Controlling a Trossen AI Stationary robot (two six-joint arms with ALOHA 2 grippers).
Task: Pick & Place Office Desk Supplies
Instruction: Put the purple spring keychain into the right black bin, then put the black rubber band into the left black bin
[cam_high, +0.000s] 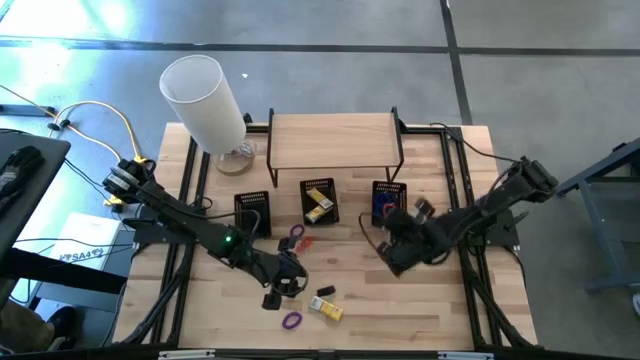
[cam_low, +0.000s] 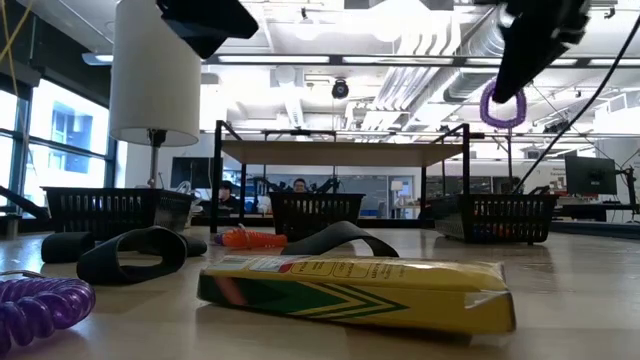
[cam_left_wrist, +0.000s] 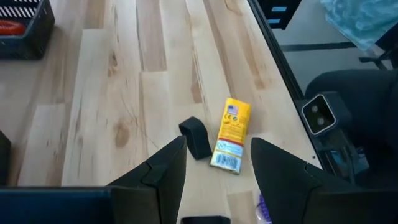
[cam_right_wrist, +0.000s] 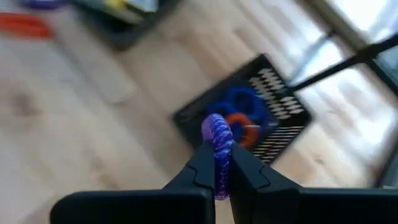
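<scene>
Pale wooden tabletop (cam_high: 420, 310) with a raised wooden shelf (cam_high: 333, 140) on a black frame at its far edge, taken as the landmark. A tall white cylinder (cam_high: 203, 100) stands just beyond the shelf's left end. Three black mesh baskets sit in a row in front of the shelf: the left basket (cam_high: 252, 213), the middle basket (cam_high: 319, 201) holding a yellow item, and the right basket (cam_high: 388, 201), which in the right wrist view holds blue and red-orange coiled bands.

Right gripper (cam_right_wrist: 219, 163): raised over the tabletop just in front of the right basket, its jaws closed on a purple coiled band (cam_right_wrist: 219, 138); the low view shows this band (cam_low: 502, 106) hanging clear of the surface.

Left gripper (cam_left_wrist: 217, 163): raised over the tabletop well in front of the left and middle baskets, jaws parted and empty. Beyond its fingers lie a yellow box (cam_left_wrist: 231, 134) and, just beside it, a small black clip (cam_left_wrist: 196, 137).

Loose items between the shelf and the tabletop's near edge: a second purple coiled band (cam_high: 292, 321) nearest the edge, another purple band (cam_high: 296, 233) and a red-orange band (cam_high: 305, 243) just in front of the middle basket.
</scene>
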